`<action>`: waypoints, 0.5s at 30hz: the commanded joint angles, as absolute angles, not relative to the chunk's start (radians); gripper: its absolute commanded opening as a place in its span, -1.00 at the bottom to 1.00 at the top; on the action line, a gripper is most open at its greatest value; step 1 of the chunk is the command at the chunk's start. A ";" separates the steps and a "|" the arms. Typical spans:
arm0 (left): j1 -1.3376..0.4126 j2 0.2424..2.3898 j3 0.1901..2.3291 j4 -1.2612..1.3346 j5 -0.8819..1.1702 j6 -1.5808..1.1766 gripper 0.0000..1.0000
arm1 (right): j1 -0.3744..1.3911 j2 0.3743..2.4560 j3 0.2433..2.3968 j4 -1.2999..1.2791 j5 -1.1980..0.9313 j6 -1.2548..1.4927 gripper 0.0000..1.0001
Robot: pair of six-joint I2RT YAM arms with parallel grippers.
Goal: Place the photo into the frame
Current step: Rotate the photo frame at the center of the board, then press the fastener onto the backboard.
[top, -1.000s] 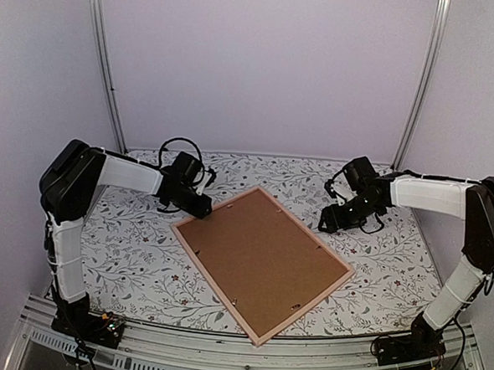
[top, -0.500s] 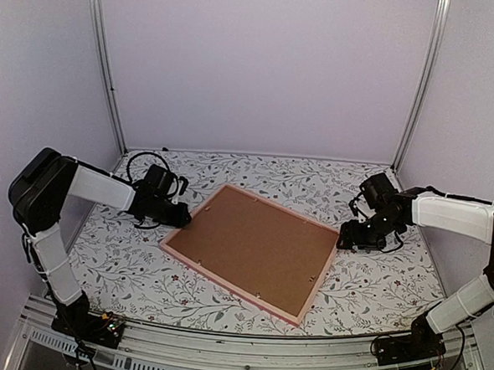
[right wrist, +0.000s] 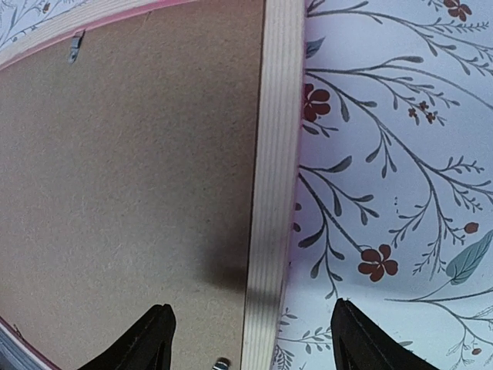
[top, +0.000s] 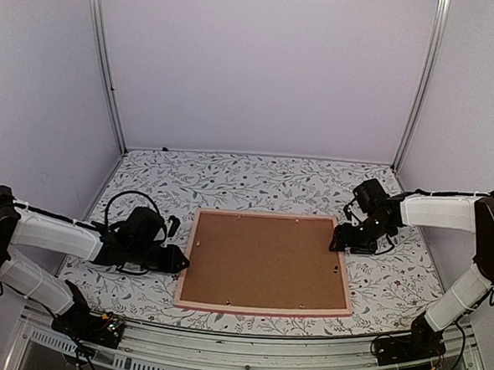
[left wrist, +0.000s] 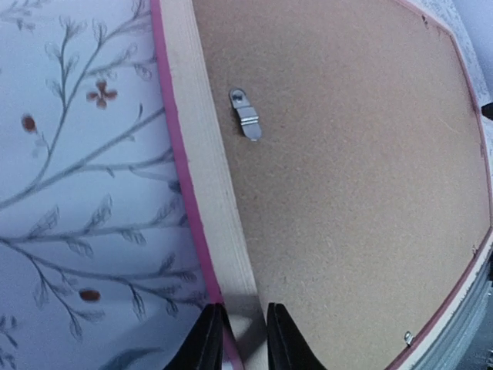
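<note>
Frame [top: 260, 308] lying back-up in mid-surface [top: 230, 180], with the brown backing board [top: 263, 257] seated inside its rails. Left: my left end effector [top: 180, 263], narrowed to a pinch on the left rail. Right: my right end effector [top: 338, 239], wide, straddling the right rail without gripping it. I see no photo and cannot tell whether it lies under the board, so I judge insertion unconfirmed. Count: one frame, one board, two end effectors.

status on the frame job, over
Left hand pinched on the frame's left rail. Right hand open, straddling right rail. Frame back side up, backing board in place. Photo not in view.
</note>
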State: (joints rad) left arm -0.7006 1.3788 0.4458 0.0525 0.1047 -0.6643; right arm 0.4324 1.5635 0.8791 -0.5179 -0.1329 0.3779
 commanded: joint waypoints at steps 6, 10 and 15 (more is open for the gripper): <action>-0.761 1.161 0.447 -0.185 -0.046 -0.711 0.15 | 0.426 1.587 0.871 -0.497 -0.091 0.374 0.48; -0.759 1.228 0.535 -0.220 -0.120 -0.637 0.41 | 0.429 1.536 0.815 -0.491 -0.117 0.367 0.50; -0.758 1.344 0.644 -0.231 -0.135 -0.569 0.50 | 0.452 1.487 0.772 -0.517 -0.120 0.374 0.49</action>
State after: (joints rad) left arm -0.7570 1.2812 0.5728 -0.2012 -0.0872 -0.6426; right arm 0.4355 1.5379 0.7990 -0.5060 -0.1154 0.3767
